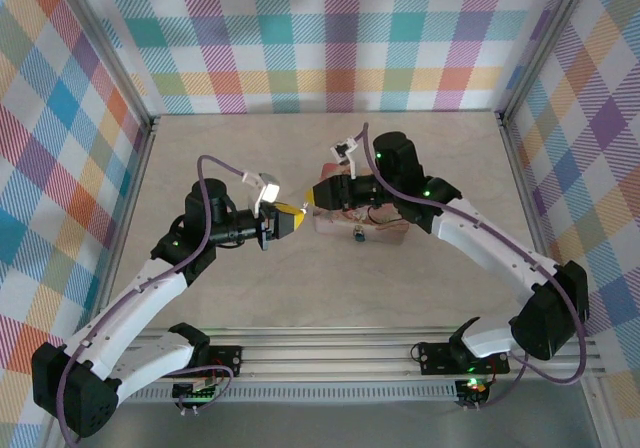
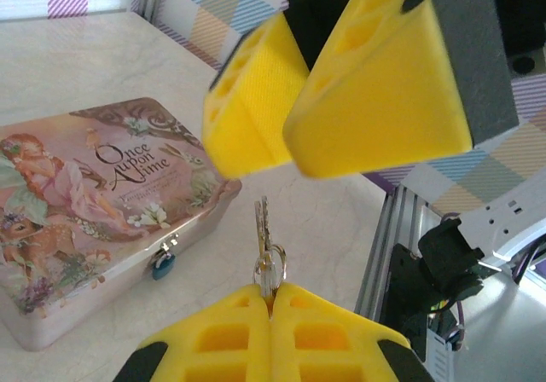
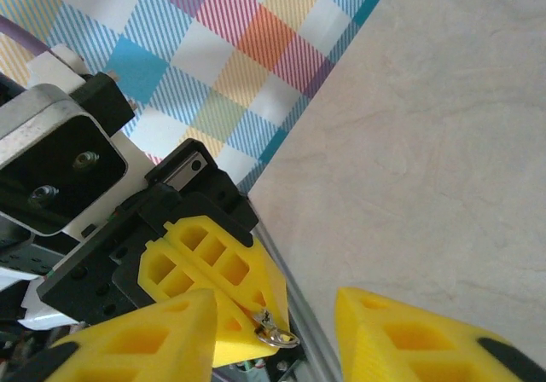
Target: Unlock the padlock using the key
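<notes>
**Colours on your bench**

Your padlock (image 2: 162, 265) is teal-blue. The tin (image 2: 77, 203) is pink, printed with a fairy, animals and flowers. The key (image 2: 263, 228) is silvery. Your left gripper (image 2: 271, 301) and right gripper (image 3: 277, 309) have yellow fingers on black. The walls (image 1: 340, 28) are pastel plaid, and the table (image 1: 250, 158) is pale beige, faintly marbled.

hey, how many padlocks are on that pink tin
1: the teal padlock hangs from the clasp on the tin's front wall. Its other sides are hidden.
</notes>
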### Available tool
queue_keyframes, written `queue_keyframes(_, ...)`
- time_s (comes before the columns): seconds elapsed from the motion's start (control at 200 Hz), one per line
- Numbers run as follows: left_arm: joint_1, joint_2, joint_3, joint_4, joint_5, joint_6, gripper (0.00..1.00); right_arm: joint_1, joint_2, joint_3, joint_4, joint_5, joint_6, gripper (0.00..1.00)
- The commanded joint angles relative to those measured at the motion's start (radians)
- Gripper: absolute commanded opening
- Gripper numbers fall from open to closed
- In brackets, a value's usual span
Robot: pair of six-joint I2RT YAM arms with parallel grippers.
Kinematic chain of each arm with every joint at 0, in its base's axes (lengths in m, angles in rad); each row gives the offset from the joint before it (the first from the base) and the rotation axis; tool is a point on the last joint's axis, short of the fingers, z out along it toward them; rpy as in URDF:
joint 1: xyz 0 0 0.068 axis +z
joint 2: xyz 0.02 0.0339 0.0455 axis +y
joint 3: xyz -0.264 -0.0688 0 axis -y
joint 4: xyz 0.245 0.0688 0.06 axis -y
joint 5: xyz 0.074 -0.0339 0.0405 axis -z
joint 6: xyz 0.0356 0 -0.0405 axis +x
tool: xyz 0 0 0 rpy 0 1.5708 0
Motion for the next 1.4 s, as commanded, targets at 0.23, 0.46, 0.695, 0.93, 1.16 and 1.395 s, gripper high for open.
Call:
queue_keyframes(0.23, -0.009, -0.02, -0.002, 0.042, -0.03, -0.028, 0.0, 0.014, 0.011, -0.028, 0.079, -0.036, 0.058, 0.28)
queue_keyframes(0.46, -0.009, -0.02, -0.007, 0.057, -0.044, -0.042, 0.0, 0.016, 0.012, -0.046, 0.101, -0.036, 0.07, 0.24)
queue_keyframes(0.695, -0.009, -0.02, -0.001, 0.061, -0.025, -0.043, 0.0, 0.016, 0.019, -0.053, 0.119, -0.037, 0.068, 0.14)
queue_keyframes(0.93, -0.009, -0.022, -0.002, 0.049, -0.022, -0.031, 0.0, 0.016, 0.032, -0.069, 0.172, -0.048, 0.071, 0.0)
queue_keyframes(1.16, -0.009, -0.051, -0.019, 0.024, -0.078, -0.025, 0.06, 0.016, 0.021, -0.058, 0.122, -0.025, -0.015, 0.0)
queue_keyframes(1.395, -0.007, -0.094, -0.038, -0.058, -0.236, -0.055, 0.43, 0.018, 0.061, 0.119, -0.266, 0.091, -0.322, 0.0)
